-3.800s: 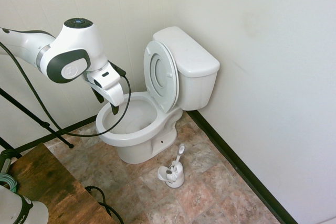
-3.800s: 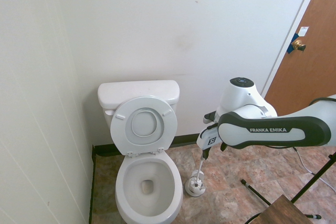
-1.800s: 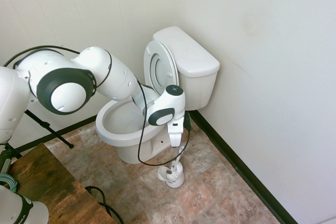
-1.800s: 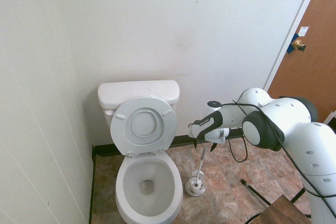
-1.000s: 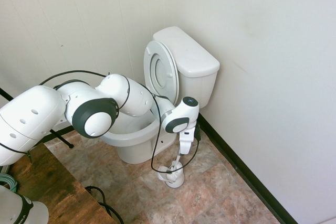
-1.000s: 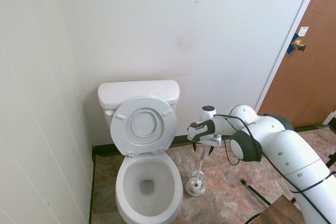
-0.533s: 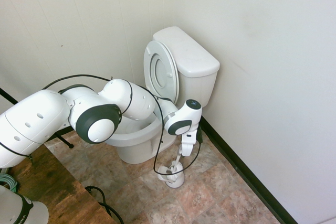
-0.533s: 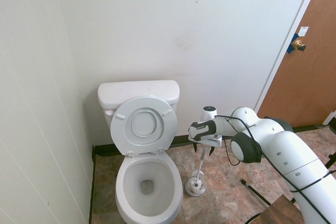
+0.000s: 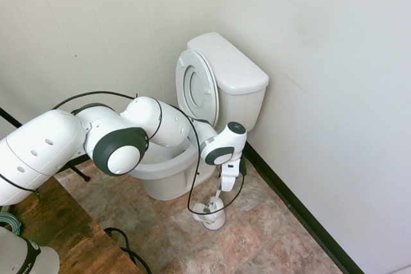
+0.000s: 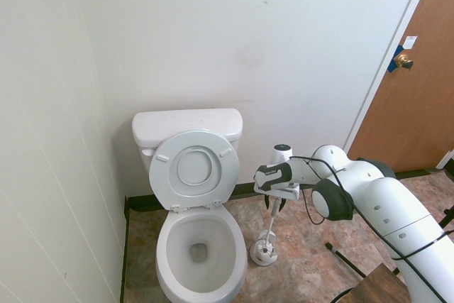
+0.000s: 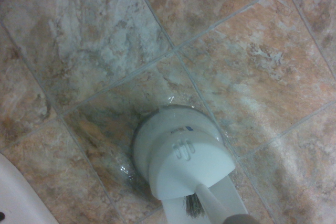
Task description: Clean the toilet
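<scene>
White brush handle (image 10: 272,219) stands between our fingers (image 10: 274,202), which have begun to narrow from wide; a firm grip we cannot yet confirm. The brush sits in its holder (image 9: 211,214) on the floor, beside the toilet (image 10: 199,240), whose lid stands raised, so scrubbing awaits.

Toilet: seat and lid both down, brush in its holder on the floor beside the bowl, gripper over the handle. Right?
Not quite. The toilet's seat and lid are up, leaning against the tank, as the second exterior view shows. The brush does stand in its holder beside the bowl, with the gripper at its handle.
</scene>
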`<state>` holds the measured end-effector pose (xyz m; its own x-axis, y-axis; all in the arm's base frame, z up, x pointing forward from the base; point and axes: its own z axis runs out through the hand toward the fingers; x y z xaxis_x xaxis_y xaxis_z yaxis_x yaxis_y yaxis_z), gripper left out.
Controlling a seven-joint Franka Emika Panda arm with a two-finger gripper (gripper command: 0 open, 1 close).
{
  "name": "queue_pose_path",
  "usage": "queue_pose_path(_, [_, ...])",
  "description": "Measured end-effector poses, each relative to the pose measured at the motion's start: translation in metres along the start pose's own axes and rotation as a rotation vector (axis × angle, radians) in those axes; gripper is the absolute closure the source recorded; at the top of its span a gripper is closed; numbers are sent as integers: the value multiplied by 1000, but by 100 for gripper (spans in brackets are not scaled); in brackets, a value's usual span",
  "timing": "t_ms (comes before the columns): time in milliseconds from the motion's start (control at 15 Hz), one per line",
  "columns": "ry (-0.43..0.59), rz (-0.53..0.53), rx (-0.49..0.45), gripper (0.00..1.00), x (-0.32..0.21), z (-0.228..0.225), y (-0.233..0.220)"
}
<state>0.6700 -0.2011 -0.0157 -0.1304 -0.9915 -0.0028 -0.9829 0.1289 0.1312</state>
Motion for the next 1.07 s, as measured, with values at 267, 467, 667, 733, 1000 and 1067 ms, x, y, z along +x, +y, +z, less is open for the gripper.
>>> queue_pose_path(267, [0,-14,2,100,0,-1,0])
queue_pose_path(467, [6,-39,34,100,-1,-1,1])
queue_pose_path(667, [18,-64,78,100,2,1,19])
queue_pose_path(733, [18,-74,90,100,2,2,27])
queue_pose_path(1000, [11,-103,143,100,-3,9,67])
queue_pose_path(1067, [6,-108,155,100,-8,11,78])
